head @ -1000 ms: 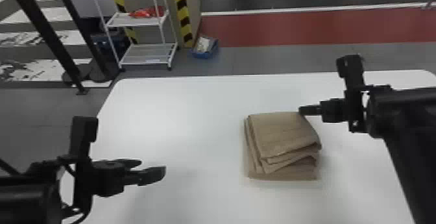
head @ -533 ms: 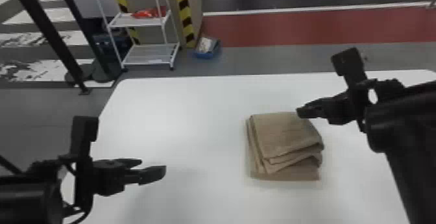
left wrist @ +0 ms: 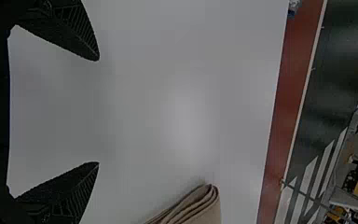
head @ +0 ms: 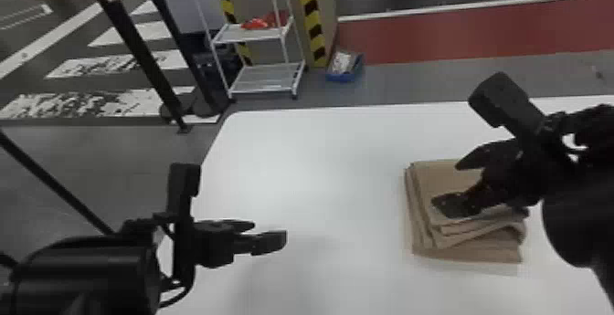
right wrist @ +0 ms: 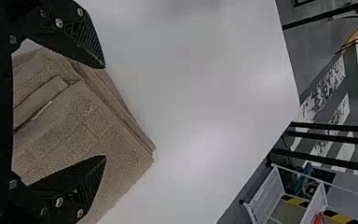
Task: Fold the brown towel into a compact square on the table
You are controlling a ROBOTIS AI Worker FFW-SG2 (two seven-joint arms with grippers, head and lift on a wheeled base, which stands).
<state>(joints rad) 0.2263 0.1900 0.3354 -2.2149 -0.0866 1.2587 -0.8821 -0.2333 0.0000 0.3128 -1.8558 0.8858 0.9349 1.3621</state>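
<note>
A: What is there, biggest first?

B: A white table (head: 320, 163), then two black robot arms over it. The right gripper (head: 447, 184) angles over the towel, fingers spread and gripping nothing; whether they touch the cloth, I cannot tell.

A: Why there?

B: Probably to press or pinch the upper layers and neaten them. The left gripper (head: 268, 233), also open and empty, is over bare table to the left of the cloth, perhaps leaving its partner room.

A: And the brown towel (head: 475, 251)?

B: On the table's right side, within easy reach of the right arm. It lies flat in a stacked, roughly square bundle, the lowest layer jutting out at the near edge. I judge the folding nearly done, with uneven edges to tidy.

A: Any containers?

B: Beyond the table, a white rack (head: 269, 77) bears a red item (head: 256, 23) on its upper shelf. Smaller, on the floor beside it, a blue bin (head: 345, 77) has pale contents (head: 341, 62), too unclear to name
</note>
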